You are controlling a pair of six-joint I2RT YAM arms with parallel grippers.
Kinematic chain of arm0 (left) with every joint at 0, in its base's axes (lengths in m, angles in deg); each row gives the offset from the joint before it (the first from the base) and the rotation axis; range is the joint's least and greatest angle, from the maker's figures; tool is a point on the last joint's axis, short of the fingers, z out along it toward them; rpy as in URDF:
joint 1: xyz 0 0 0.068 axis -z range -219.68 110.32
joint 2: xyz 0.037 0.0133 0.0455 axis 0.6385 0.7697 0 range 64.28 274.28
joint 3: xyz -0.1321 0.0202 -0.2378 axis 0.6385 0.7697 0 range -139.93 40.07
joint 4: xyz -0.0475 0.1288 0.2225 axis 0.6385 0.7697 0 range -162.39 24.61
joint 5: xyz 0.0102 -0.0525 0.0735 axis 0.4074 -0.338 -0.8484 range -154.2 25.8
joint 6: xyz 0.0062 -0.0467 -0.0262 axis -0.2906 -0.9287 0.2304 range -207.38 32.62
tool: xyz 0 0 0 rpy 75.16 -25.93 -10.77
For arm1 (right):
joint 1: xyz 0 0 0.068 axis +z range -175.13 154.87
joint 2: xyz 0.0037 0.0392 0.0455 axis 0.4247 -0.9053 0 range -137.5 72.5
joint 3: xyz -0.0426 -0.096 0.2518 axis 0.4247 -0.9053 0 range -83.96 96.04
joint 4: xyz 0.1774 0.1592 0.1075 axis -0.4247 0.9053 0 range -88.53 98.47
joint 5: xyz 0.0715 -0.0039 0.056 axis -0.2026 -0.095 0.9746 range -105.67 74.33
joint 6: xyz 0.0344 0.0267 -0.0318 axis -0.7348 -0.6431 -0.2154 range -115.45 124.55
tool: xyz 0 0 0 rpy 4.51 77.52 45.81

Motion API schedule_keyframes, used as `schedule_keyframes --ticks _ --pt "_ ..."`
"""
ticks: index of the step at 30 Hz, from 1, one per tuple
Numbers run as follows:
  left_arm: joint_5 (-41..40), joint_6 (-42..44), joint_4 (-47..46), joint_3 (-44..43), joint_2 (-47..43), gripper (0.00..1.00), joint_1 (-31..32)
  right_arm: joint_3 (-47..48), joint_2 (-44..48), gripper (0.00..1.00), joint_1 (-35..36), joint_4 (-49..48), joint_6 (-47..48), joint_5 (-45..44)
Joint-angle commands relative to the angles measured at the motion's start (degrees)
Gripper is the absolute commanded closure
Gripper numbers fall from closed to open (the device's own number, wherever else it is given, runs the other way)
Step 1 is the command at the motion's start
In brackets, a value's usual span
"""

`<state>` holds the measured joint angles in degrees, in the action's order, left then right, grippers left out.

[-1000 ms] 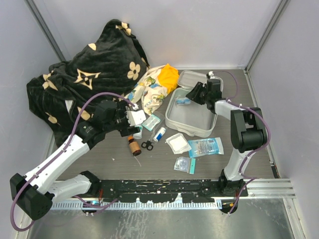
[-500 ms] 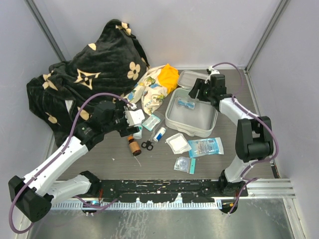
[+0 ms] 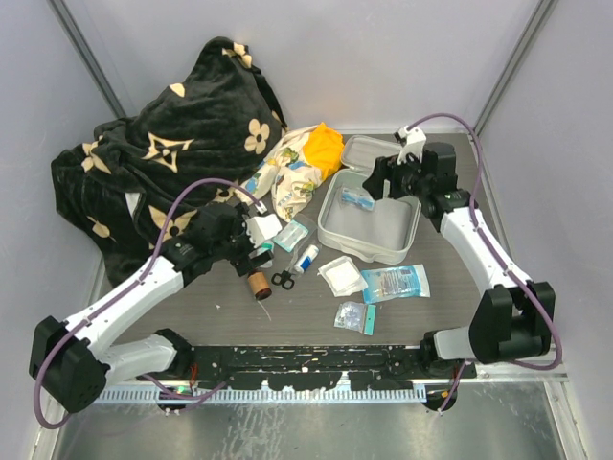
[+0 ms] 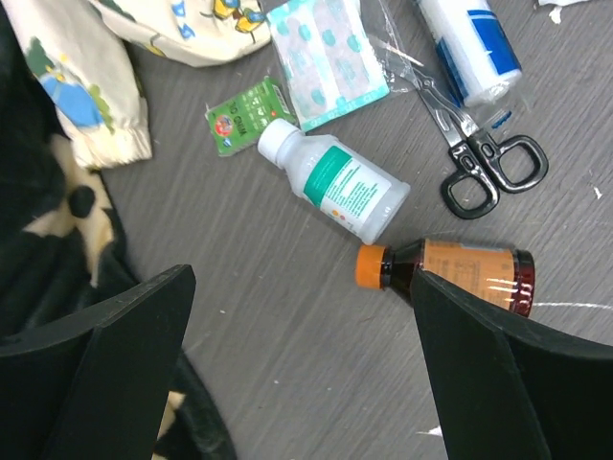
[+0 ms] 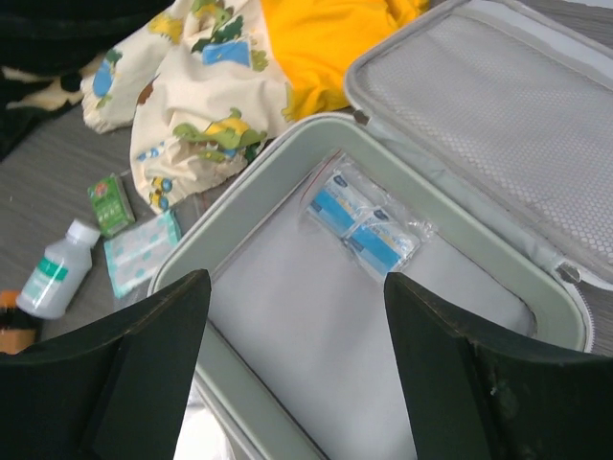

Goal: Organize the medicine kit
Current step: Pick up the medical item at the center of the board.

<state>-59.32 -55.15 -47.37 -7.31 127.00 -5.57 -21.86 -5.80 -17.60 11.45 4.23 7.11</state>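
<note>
The medicine kit (image 3: 330, 233) lies open at right of centre, its pale grey lid (image 3: 367, 151) folded back. A blue-and-white packet in clear plastic (image 3: 355, 198) lies in its far corner and also shows in the right wrist view (image 5: 369, 230). My right gripper (image 3: 376, 178) is open and empty, hovering over the kit's back part (image 5: 297, 355). My left gripper (image 3: 252, 255) is open and empty (image 4: 306, 383) above the table. It is just short of a brown bottle with an orange cap (image 4: 460, 278) and a white bottle with a green label (image 4: 335, 182).
Scissors (image 4: 488, 168), a blue-white tube (image 4: 474, 48), a teal bandage packet (image 4: 326, 57) and a green sachet (image 4: 244, 117) lie by the bottles. A white packet (image 3: 341, 275) and two clear bags (image 3: 395, 283) lie in front of the kit. A floral-and-orange cloth (image 3: 297, 168) and a black blanket (image 3: 163, 144) lie behind.
My right gripper has let go of the blue packet in the kit and drawn back to the right. My left gripper has shifted slightly down and to the right, over the bottles.
</note>
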Motion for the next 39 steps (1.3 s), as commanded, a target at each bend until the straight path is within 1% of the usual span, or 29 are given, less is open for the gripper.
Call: schedule_keyframes --ticks 1,6,8,12,14,19,23,28,31,34,37,39 --pt "-2.3 -7.5 -6.8 -0.3 2.1 0.02 0.0 -4.4 4.1 0.20 0.0 2.6 7.1 4.9" --pt "-5.2 -12.1 -8.6 -3.0 8.8 0.02 -0.4 -7.7 7.2 0.18 0.0 1.5 9.6 3.3" --pt "-4.2 -14.4 -7.1 -5.5 13.5 0.02 -1.2 -8.3 7.7 0.18 -0.1 1.1 10.0 3.3" --pt "-0.9 -19.5 -5.7 -10.1 19.7 0.01 -4.0 -8.9 8.2 0.18 -1.2 0.8 10.2 3.6" --pt "0.3 -21.0 -5.8 -11.7 22.0 0.02 -5.0 -9.2 8.3 0.18 -2.2 0.7 10.2 4.2" --pt "1.7 -22.6 -6.0 -14.5 26.1 0.03 -5.1 -9.2 9.0 0.17 -4.6 0.7 9.7 4.8" --pt "5.2 -22.6 -7.5 -16.5 28.5 0.05 -5.1 -9.2 9.2 0.17 -5.4 0.6 10.0 4.7" --pt "8.8 -21.0 -9.4 -20.2 32.8 0.12 -4.2 -9.2 8.8 0.17 -5.8 0.7 10.6 4.8" --pt "9.8 -19.6 -10.0 -22.2 35.8 0.22 -3.3 -9.4 8.5 0.17 -6.2 0.9 11.5 4.9" --pt "11.0 -18.9 -10.2 -24.0 38.4 0.27 -2.6 -9.2 8.4 0.18 -6.5 1.2 11.7 4.8" --pt "11.8 -17.7 -10.2 -25.4 40.6 0.29 -1.8 -9.4 8.8 0.17 -6.9 1.1 11.7 5.1" --pt "11.8 -17.3 -10.2 -26.1 41.8 0.26 -1.6 -9.5 9.0 0.17 -7.2 1.1 11.7 5.3"
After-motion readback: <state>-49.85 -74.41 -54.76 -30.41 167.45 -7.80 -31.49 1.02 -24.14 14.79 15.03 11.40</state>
